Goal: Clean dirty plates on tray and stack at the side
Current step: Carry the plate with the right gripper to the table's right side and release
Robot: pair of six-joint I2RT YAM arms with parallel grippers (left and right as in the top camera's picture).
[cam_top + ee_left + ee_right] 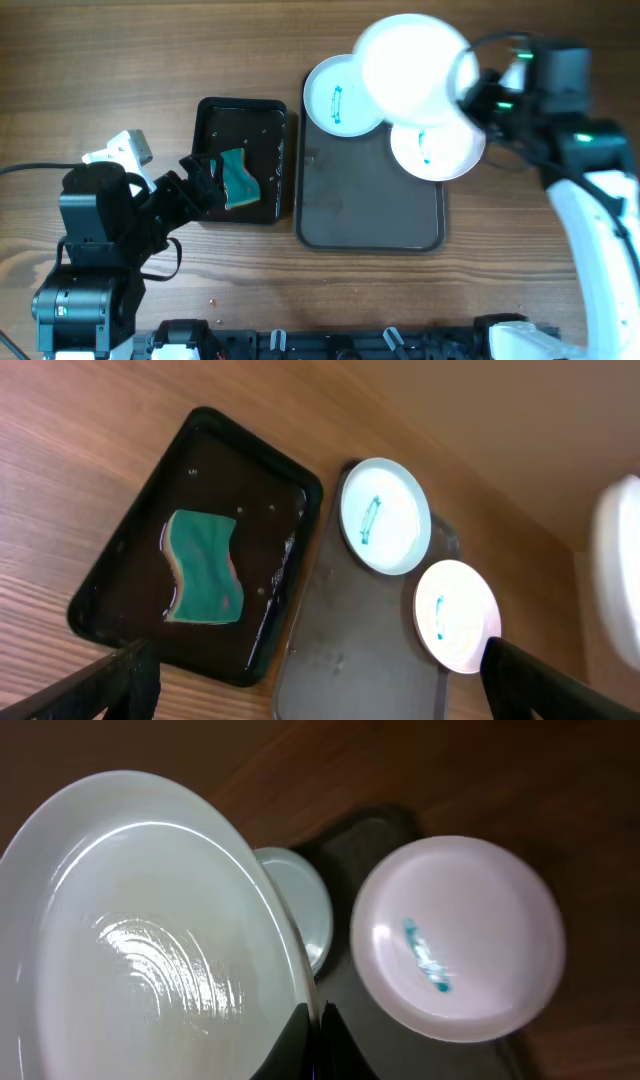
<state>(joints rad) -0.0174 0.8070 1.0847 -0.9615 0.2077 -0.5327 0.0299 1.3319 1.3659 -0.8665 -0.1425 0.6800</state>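
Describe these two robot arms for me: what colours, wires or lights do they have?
Both arms are mostly black, with blocky joints. The left arm carries a white block beside the black left gripper, and a black cable trails away from it. The right arm shows green lights, a white curved link and a black right gripper.

Near half of tray [365, 215] bare; two plates [335, 98] crowd its far end.
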